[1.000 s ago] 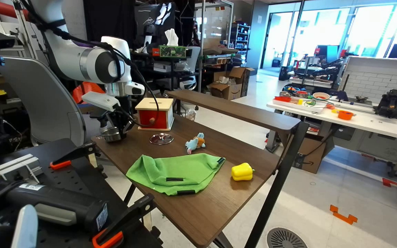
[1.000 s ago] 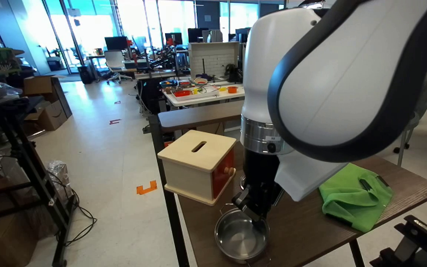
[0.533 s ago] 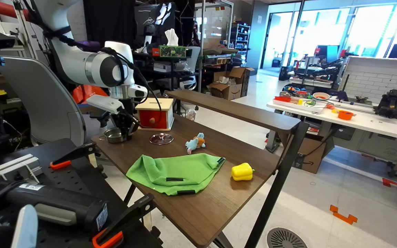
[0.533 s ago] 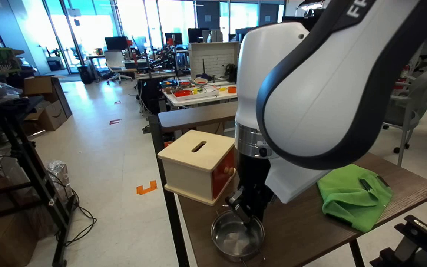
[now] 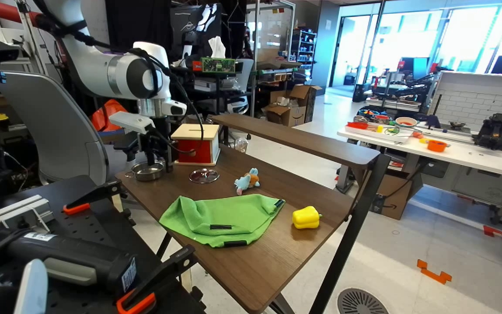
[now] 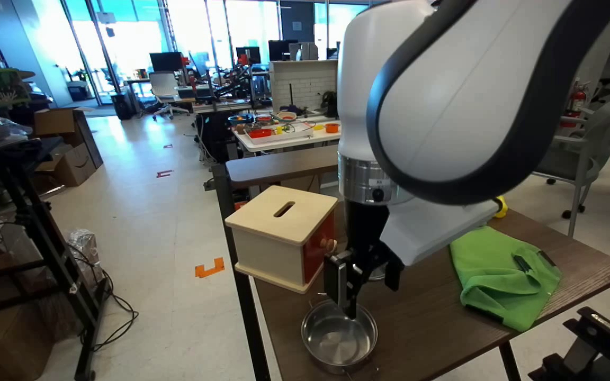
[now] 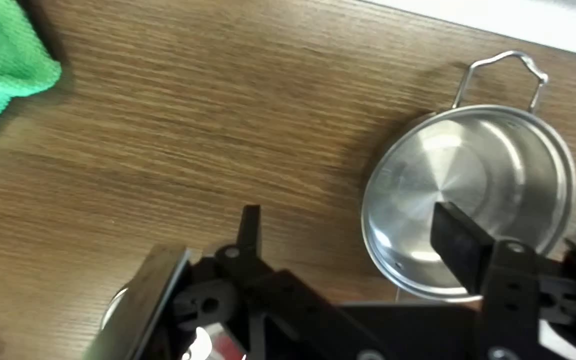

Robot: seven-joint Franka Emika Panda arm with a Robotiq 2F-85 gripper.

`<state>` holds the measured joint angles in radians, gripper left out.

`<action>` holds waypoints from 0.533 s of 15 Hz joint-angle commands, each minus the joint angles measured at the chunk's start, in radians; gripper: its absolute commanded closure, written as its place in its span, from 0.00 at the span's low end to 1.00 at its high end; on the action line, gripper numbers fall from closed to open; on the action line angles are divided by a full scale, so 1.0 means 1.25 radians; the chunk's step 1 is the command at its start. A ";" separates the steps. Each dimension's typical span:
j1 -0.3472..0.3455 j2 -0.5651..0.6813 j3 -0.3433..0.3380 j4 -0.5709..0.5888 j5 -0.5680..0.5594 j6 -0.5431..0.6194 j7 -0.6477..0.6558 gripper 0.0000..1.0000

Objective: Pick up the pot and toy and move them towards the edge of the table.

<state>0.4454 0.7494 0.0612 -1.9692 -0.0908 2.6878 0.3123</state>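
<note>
While the silver pot [image 7: 433,160] stands upright on the brown table [image 5: 273,266], near one edge, the gripper [image 7: 349,220] has its fingers [image 7: 460,247] spread well apart. From the wrist view, one finger shows over the pot's interior and the other outside its rim, above the tabletop; whether either touches the metal cannot be told. Near the pot lies a round lid [image 5: 204,175], and close to both stands a wooden box [image 6: 284,238] with a red front. Farther along, well apart from the gripper, the pale blue toy [image 5: 243,181] lies near a green cloth [image 5: 229,216], with a yellow pepper [image 5: 306,217] beyond.
</note>
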 commanded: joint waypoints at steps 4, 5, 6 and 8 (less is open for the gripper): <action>-0.020 -0.243 -0.033 -0.142 0.010 -0.012 0.083 0.00; -0.038 -0.257 -0.042 -0.136 0.016 -0.018 0.094 0.00; -0.058 -0.263 -0.053 -0.124 0.020 -0.026 0.102 0.00; -0.098 -0.260 -0.072 -0.095 0.022 -0.020 0.110 0.00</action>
<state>0.3870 0.4452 -0.0046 -2.1039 -0.0848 2.6655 0.4332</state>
